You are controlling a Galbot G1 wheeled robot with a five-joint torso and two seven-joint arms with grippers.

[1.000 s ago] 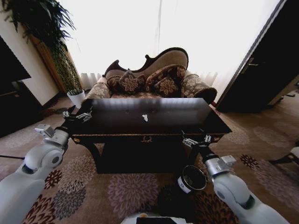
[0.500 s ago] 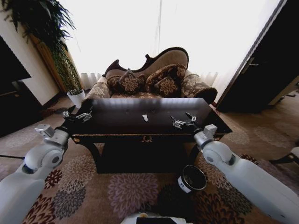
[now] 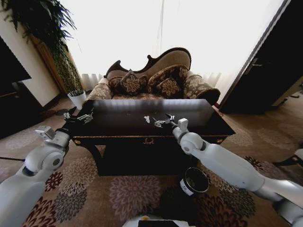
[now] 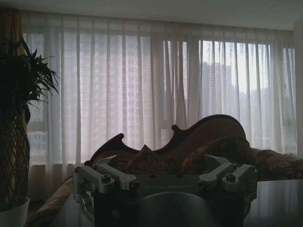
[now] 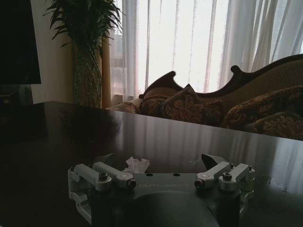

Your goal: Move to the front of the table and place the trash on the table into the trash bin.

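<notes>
One small white paper wad [image 3: 147, 119] lies near the middle of the dark shiny bench [image 3: 118, 124]. This is the trash to pick up. The right tool [image 3: 162, 121] is out over the bench top, just beside the wad, a little to its right. From the right wrist view, the wad [image 5: 137, 165] sits ahead of the tool [image 5: 161, 176], closer to one finger than the other. The two fingers are spread wide and nothing is between them.

The step now looks like the reach for the wad. To do it well, the right tool should slide across a bit so the wad sits in the middle of the gap. Then it should go low, close to the bench top, because the wad is small and flat-ish. It should squeeze gently, as paper is light and can skid away on a shiny top if it gets bumped.

The left tool [image 3: 79, 117] waits at the left end of the bench, fingers spread and holding nothing. The black trash bin [image 3: 193, 181] stands on the carpet below the front right side of the bench, close to the robot.
</notes>
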